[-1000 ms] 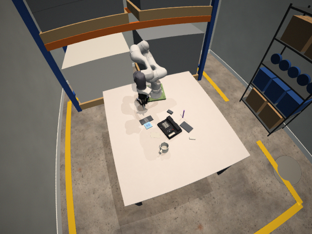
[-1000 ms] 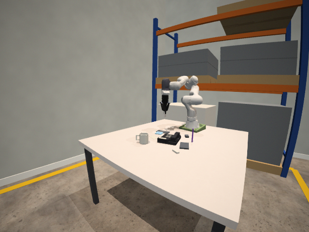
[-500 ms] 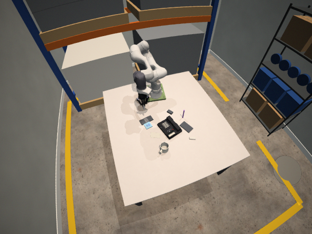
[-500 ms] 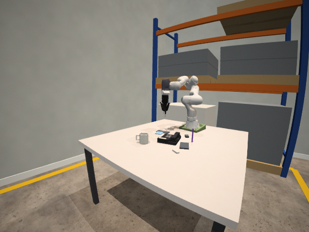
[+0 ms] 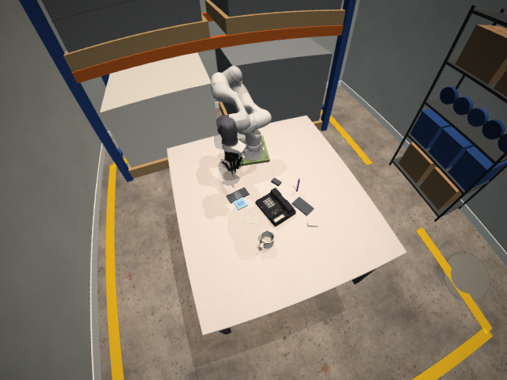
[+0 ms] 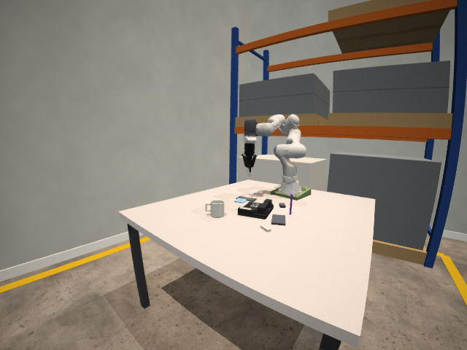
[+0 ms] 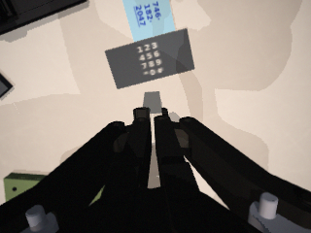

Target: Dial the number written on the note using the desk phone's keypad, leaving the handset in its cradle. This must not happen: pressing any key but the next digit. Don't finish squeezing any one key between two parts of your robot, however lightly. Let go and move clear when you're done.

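The black desk phone (image 5: 275, 206) sits mid-table with its handset in the cradle; it also shows in the exterior view (image 6: 256, 208). A light blue note (image 7: 149, 16) with dark digits lies on the table, and shows in the top view (image 5: 241, 203) left of the phone. A dark grey card printed with a keypad layout (image 7: 150, 58) lies just beside the note. My gripper (image 7: 153, 104) (image 5: 234, 167) (image 6: 248, 170) is shut and empty, pointing down, high above the table on the robot-base side of the card and note.
A grey mug (image 5: 265, 240) stands in front of the phone. A purple pen (image 5: 297, 184), a dark flat pad (image 5: 303, 205), a small dark block (image 5: 276, 180) and a small white piece (image 5: 312, 224) lie to the phone's right. The robot base stands on a green plate.
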You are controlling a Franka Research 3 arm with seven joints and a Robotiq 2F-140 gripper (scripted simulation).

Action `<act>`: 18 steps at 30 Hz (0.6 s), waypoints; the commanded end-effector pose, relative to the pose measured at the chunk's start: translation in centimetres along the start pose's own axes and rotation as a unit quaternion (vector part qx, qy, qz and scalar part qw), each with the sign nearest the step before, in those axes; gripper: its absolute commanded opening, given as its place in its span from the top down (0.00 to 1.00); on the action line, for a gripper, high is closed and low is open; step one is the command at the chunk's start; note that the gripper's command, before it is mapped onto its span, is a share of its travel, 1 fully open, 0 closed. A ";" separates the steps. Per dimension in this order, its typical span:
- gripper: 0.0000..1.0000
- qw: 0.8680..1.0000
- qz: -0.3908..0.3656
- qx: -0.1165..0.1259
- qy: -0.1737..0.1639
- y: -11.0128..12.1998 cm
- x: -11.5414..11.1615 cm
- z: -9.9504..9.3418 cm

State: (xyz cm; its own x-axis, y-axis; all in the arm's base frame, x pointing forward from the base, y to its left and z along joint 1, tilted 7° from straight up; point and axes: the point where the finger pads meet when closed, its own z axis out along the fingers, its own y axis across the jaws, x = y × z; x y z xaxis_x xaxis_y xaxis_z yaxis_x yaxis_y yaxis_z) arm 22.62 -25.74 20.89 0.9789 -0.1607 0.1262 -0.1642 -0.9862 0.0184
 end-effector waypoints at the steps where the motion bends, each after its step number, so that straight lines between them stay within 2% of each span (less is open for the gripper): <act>1: 1.00 1.000 -0.002 0.000 0.001 0.0 0.0 0.1; 18: 1.00 1.000 -0.002 0.000 0.001 0.0 0.7 0.1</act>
State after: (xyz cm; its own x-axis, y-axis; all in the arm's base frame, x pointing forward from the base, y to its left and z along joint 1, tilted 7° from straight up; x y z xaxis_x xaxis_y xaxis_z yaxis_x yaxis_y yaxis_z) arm 22.88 -25.72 20.84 0.9801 -0.1549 0.1239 -0.1584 -0.9872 0.0190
